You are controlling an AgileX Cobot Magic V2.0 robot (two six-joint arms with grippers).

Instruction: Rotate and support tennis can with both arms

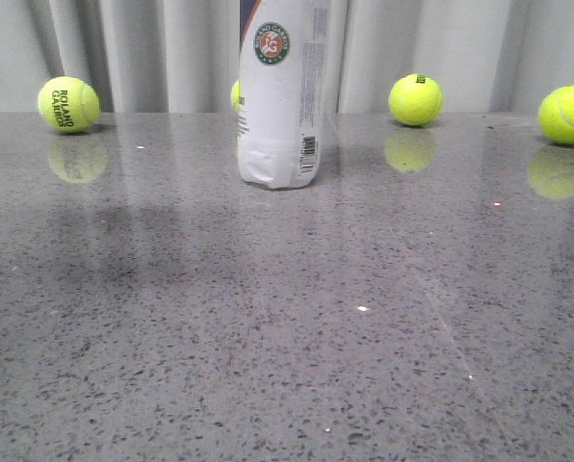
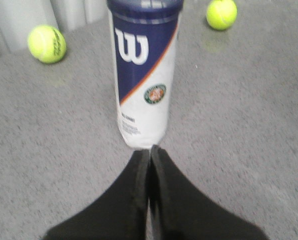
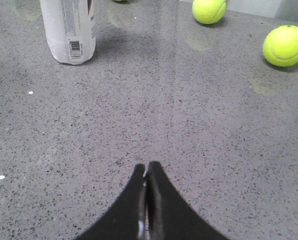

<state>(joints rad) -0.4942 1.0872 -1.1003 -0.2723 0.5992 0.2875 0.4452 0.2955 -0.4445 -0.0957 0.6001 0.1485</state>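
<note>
The tennis can (image 1: 283, 91) is found upright on the grey speckled surface (image 1: 287, 337), untouched, with both pincers pressed closed and empty; the left pincer (image 2: 150, 152) is aimed at the can's base from near, the right pincer (image 3: 146, 170) held well apart from it. It is judged that both pincers should be opened wide before approach, and the can taken from opposite sides so that it is not toppled. The Wilson mark and navy rim are recorded only in the left wrist view, the barcode (image 3: 75, 47) only in the front and right wrist views; neither arm is shown in the front view.

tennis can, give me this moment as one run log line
tennis can: upright on table, untouched | left pincer: shut, near can | right pincer: shut, apart from can | balls: four, around can
</note>
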